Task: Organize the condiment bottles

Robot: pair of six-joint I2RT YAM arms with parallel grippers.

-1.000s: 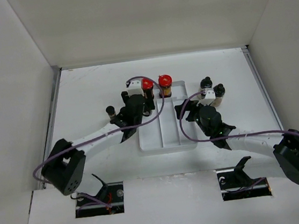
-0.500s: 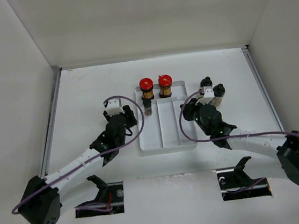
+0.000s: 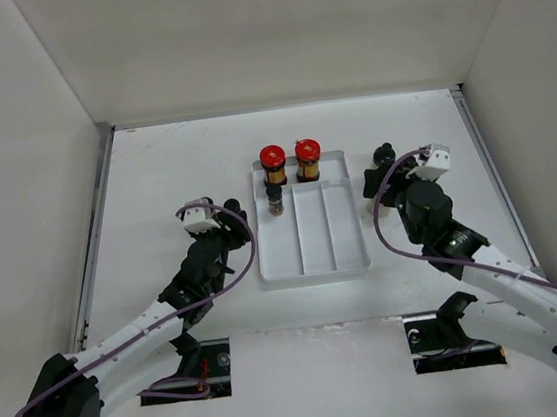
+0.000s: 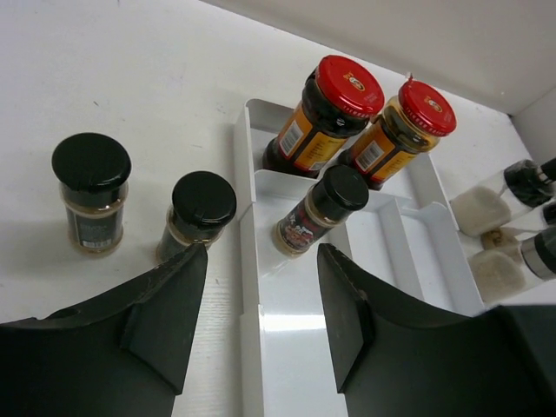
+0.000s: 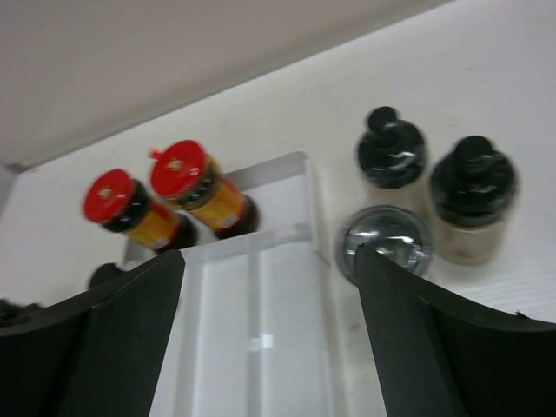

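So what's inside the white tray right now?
Two red-lidded jars stand side by side in the far compartment of the tray, and one small black-capped jar in its left lane. From above, nothing covers it.

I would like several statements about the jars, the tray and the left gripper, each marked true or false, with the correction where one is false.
1. Two red-lidded jars stand in the far compartment of the tray. True.
2. The tray holds five jars. False: it holds three, the two red-lidded ones and a small dark jar.
3. Two black-capped jars stand on the table left of the tray. True.
4. The left gripper holds a jar. False: its fingers stand apart with no jar between them.
5. The beige-filled bottles are in the tray. False: they stand on the table, right of it.
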